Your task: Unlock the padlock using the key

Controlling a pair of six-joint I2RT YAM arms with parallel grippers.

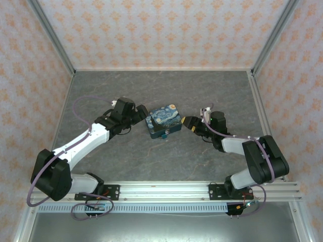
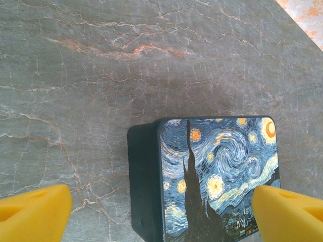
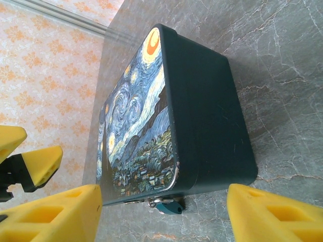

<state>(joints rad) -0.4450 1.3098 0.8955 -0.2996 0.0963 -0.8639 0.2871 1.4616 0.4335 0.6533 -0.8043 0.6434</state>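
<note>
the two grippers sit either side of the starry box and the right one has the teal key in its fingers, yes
No. The left gripper and right gripper do flank the box, but the right wrist view shows the padlock down at the box's front edge, in no fingers.

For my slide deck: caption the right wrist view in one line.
Starry-night box on the grey marbled table, teal padlock at its lower edge, framed by open yellow jaws.
</note>
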